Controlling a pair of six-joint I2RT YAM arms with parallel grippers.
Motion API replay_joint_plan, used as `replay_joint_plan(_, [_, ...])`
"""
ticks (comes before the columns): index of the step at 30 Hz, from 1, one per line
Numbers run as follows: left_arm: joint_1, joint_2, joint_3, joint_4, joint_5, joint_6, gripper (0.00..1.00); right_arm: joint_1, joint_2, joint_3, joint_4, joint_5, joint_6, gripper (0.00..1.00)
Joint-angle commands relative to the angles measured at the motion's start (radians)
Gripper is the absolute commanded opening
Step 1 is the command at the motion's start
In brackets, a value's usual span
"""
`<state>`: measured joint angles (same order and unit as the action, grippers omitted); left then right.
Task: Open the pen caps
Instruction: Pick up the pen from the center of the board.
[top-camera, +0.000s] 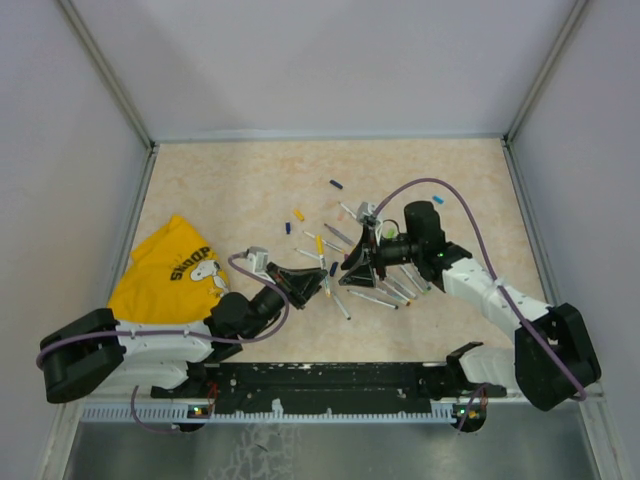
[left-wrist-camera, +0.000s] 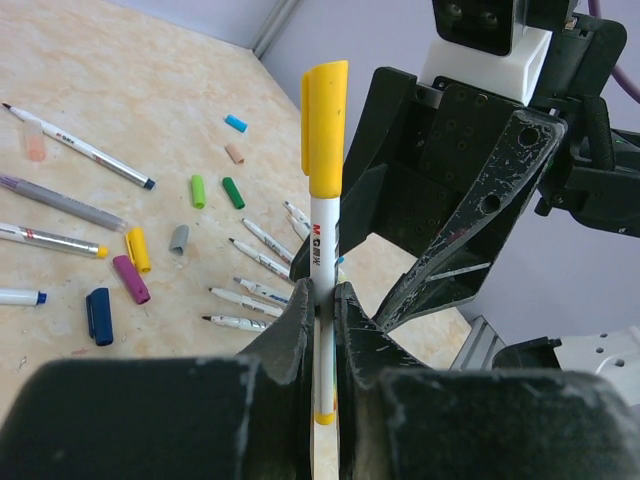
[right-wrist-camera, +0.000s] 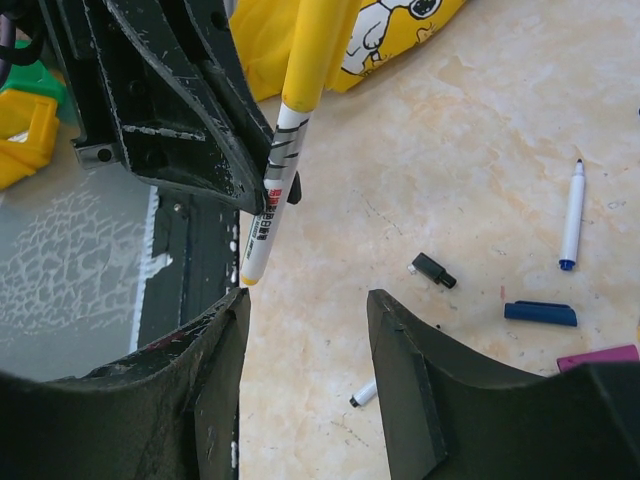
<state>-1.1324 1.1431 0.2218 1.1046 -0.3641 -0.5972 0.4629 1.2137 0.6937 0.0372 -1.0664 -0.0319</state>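
Note:
My left gripper (left-wrist-camera: 322, 300) is shut on a pen (left-wrist-camera: 321, 250) with a white barrel. The pen stands upright in the jaws with its yellow cap (left-wrist-camera: 325, 115) still on. My right gripper (right-wrist-camera: 305, 340) is open and empty. It faces the left gripper (top-camera: 318, 285) at mid-table, and its fingers (left-wrist-camera: 450, 230) sit close to the pen. In the right wrist view the pen (right-wrist-camera: 275, 170) hangs above and left of my open jaws. Loose caps lie on the table: green (left-wrist-camera: 198, 190), grey (left-wrist-camera: 179, 238), yellow (left-wrist-camera: 137, 249), purple (left-wrist-camera: 131, 279) and dark blue (left-wrist-camera: 98, 315).
Several uncapped pens (left-wrist-camera: 255, 290) lie beside the caps, with more around the right gripper (top-camera: 352, 270). A yellow cloth (top-camera: 170, 265) lies at the left. A blue-tipped pen (right-wrist-camera: 572, 215) and a small black piece (right-wrist-camera: 433, 270) lie on the beige table (top-camera: 240, 190). Walls enclose three sides.

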Motion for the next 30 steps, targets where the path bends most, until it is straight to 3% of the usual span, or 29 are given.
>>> replay_joint_plan(1, [-0.007, 0.001, -0.013, 0.06, -0.013, 0.008, 0.0, 0.011, 0.003, 0.004, 0.047, -0.01, 0.0, 0.51])
replay_joint_plan(12, [-0.006, 0.046, -0.024, 0.152, -0.019, 0.0, 0.0, 0.013, 0.009, -0.007, 0.089, -0.016, 0.046, 0.52])
replay_joint_plan(19, [-0.007, 0.136, -0.025, 0.322, -0.032, 0.006, 0.0, 0.013, 0.009, -0.016, 0.136, -0.025, 0.096, 0.52])
replay_joint_plan(30, [-0.007, 0.259, 0.053, 0.411, -0.028, 0.031, 0.0, 0.017, 0.005, -0.045, 0.229, -0.038, 0.189, 0.53])
